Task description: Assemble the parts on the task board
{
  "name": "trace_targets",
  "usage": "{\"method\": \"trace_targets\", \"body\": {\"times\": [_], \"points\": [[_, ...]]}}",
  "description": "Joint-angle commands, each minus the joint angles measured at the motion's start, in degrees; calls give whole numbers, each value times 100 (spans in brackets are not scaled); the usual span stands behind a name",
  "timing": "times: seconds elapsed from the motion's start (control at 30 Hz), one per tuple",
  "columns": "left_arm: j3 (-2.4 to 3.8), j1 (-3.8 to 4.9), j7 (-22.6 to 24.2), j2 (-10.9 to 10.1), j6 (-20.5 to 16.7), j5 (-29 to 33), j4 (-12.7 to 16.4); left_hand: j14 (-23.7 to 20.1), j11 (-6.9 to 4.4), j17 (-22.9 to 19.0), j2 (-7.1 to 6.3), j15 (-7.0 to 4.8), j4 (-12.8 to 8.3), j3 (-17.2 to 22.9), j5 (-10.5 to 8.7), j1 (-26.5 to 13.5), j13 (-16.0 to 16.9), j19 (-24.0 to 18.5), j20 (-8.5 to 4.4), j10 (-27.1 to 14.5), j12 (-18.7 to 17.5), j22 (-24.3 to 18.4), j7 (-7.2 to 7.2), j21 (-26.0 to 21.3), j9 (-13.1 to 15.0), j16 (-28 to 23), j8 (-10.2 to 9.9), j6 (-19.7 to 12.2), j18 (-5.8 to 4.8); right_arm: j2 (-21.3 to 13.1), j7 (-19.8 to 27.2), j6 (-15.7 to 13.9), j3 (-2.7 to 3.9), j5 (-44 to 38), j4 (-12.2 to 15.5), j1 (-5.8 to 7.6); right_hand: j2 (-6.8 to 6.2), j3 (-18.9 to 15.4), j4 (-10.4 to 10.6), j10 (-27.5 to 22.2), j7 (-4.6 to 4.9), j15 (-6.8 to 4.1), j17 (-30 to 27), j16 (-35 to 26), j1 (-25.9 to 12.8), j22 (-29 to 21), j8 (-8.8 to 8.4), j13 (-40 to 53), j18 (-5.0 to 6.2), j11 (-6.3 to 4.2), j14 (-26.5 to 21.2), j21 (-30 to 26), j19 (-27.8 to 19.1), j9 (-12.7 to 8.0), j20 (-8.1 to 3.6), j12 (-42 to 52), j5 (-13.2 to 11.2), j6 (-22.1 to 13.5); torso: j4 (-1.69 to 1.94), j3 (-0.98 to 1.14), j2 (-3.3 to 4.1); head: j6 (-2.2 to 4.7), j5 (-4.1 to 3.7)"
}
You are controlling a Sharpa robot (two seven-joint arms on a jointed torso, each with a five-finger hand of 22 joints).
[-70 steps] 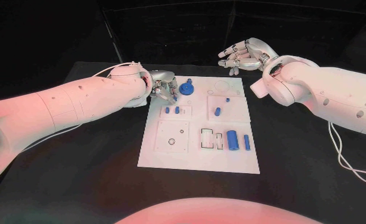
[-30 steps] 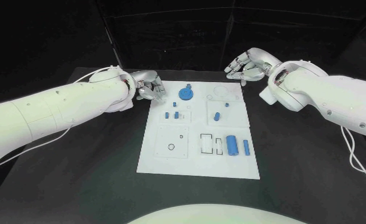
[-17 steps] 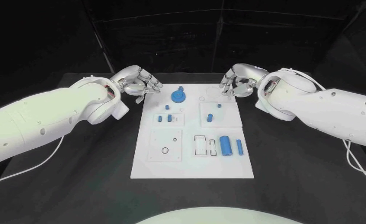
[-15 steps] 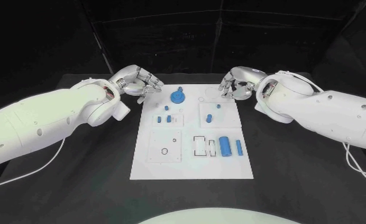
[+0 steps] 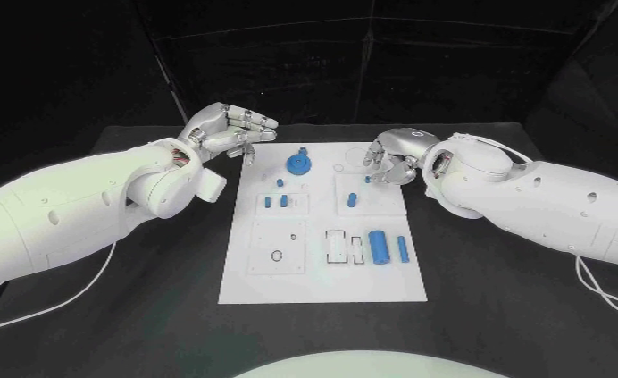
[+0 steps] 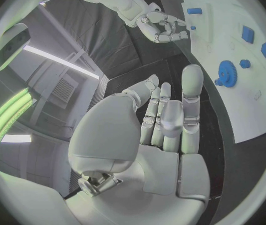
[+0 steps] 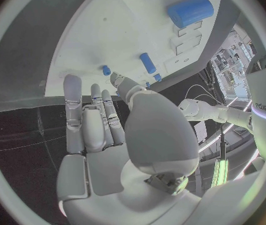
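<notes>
You have a black table (image 5: 154,306) under the work area, its dark matte top reaching out to both sides and toward the near edge. Behind it hangs a black backdrop (image 5: 387,65) with thin dark frame bars crossing it. A thin white cable (image 5: 64,293) lies curved on the table at the near left.

White, smooth-shelled arms (image 5: 90,204) end in silver, segmented-fingered hands (image 5: 229,130), thin white cables trailing.
</notes>
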Motion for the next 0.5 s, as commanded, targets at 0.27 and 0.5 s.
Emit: {"method": "trace_targets", "body": {"times": [0.27, 0.5], "points": [[2, -2, 351, -7, 74, 332, 77, -68, 31, -24, -32, 10, -22, 12, -14, -49, 11, -78, 18, -71, 65, -62, 48, -87, -18, -27, 2, -46, 98, 137, 20, 333, 0, -187, -130, -37, 65, 95, -10, 25, -51, 15, 56, 69, 74, 79, 2, -77, -40, -30, 146, 80, 24, 32, 55, -30, -105, 154, 17, -2, 5, -27, -35], [2, -4, 360, -13, 74, 334, 92, -74, 41, -31, -31, 17, -23, 7, -14, -52, 14, -88, 22, -84, 76, -73, 60, -103, -18, -29, 3, -59, 99, 180, 32, 462, -1, -171, -175, -50, 142, 242, -31, 221, -134, -44, 104, 101, 102, 167, 12, -161, -50, -103, 154, 155, 53, 38, 5, -77, -154, 401, -9, 3, -4, -63, -9]]}}
